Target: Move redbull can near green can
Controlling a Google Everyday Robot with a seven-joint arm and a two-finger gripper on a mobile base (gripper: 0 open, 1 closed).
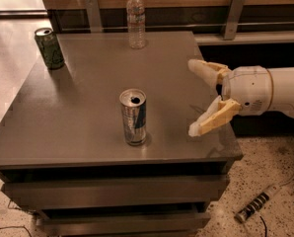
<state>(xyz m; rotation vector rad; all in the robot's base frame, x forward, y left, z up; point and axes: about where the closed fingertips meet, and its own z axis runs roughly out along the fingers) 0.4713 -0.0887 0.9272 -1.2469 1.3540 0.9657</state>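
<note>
The redbull can [133, 117], slim and silver with blue panels, stands upright near the front middle of the grey table [88, 83]. The green can [49, 48] stands upright at the table's far left corner. My gripper [192, 97] is over the table's right side, to the right of the redbull can and apart from it. It is open and empty, with its cream fingers [209, 122] spread wide and pointing left.
A clear plastic bottle [135, 19] stands at the table's far edge, middle. A wooden wall with metal brackets runs behind. A power strip [254, 208] lies on the speckled floor at the lower right. The table's right edge is under my arm.
</note>
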